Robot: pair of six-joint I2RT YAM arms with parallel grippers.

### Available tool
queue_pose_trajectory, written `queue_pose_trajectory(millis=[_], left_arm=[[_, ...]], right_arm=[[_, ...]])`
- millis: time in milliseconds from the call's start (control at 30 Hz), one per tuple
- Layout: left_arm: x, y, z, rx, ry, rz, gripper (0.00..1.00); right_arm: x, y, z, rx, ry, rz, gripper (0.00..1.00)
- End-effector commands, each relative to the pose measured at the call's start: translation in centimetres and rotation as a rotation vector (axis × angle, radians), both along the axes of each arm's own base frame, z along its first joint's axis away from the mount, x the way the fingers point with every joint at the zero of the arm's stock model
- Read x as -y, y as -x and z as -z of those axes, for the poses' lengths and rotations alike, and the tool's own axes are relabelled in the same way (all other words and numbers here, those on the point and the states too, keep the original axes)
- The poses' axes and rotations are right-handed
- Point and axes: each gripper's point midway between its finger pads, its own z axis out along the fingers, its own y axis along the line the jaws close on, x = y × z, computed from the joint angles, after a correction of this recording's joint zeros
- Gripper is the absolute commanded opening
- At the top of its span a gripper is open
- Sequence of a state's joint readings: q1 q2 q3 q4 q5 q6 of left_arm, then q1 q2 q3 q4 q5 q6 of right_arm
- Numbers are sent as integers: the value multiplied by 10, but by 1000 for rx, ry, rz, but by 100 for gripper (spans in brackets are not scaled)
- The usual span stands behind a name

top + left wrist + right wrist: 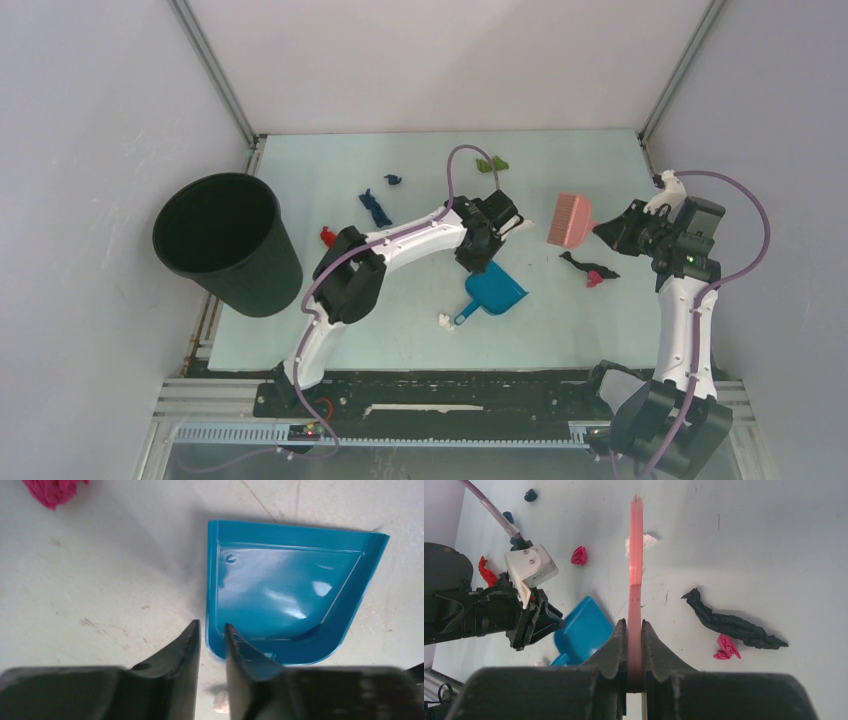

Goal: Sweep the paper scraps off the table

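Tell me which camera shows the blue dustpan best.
Left wrist: the dustpan appears large and sharp, its scoop unobstructed, only the handle end hidden. The top view shows it small, handle included; the right wrist catches just a part.

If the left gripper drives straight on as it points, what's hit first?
Most likely the blue dustpan: its side rim lies right ahead of the left gripper, though the height gap is unclear.
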State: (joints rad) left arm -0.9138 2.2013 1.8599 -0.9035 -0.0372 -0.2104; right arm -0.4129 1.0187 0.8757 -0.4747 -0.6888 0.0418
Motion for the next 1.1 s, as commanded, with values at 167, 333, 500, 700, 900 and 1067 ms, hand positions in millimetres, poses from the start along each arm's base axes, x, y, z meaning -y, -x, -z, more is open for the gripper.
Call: queue_pose_trajectory(millis=[167,333,500,700,900,1067], left_arm=[[4,-8,-67,167,151,-24,57],[-10,25,-81,303,329,13,59],[-22,48,-68,346,423,12,61],[-12,61,-53,436,474,68,64],[1,68,-32,409,460,82,63],[6,82,-20,365,463,100,63]], right_arm=[[4,-5,-4,37,30,-9,0],[3,-6,-3,34,26,-17,0],[2,-7,0,19,25,-31,0],[2,-8,3,8,18,-33,0],[3,-7,3,7,14,-29,0],[4,-8,7,-8,3,-33,0]])
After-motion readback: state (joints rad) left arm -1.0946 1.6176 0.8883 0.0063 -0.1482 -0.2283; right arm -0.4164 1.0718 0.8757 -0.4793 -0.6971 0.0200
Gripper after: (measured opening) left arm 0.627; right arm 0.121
